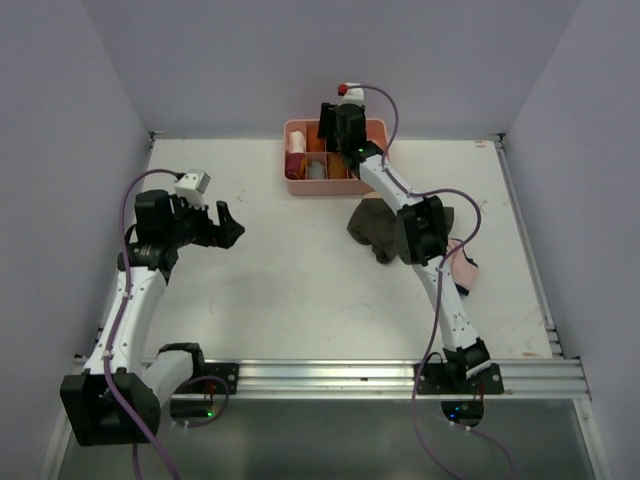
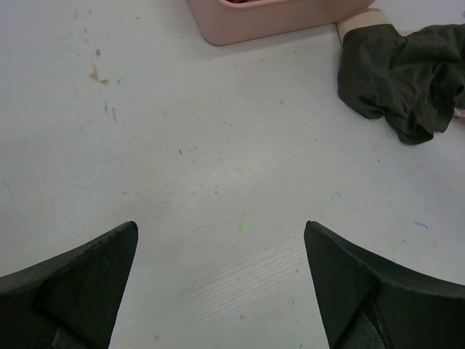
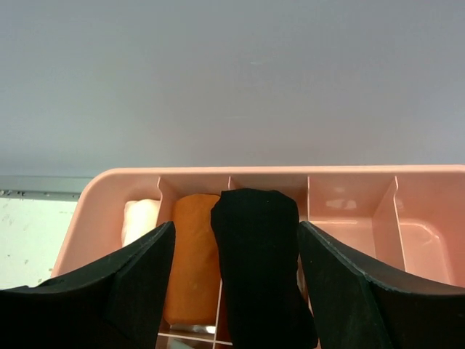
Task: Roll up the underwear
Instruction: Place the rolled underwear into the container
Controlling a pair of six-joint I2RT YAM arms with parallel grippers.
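Underwear (image 3: 254, 269) rolled, black, standing in pink tray (image 3: 349, 182) beside orange roll (image 3: 190, 254). My right jaws straddle it; whether pinching, cannot tell. Left jaws wide, empty. Soft, light, springy: grip mid-roll.

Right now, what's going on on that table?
The right gripper is over the pink tray at the far edge, jaws apart around the rolled black underwear, which sits among its compartments beside an orange roll. A gap shows on one side, so it does not look clamped. The left gripper hangs open over the table, holding nothing. An olive garment lies near the tray.
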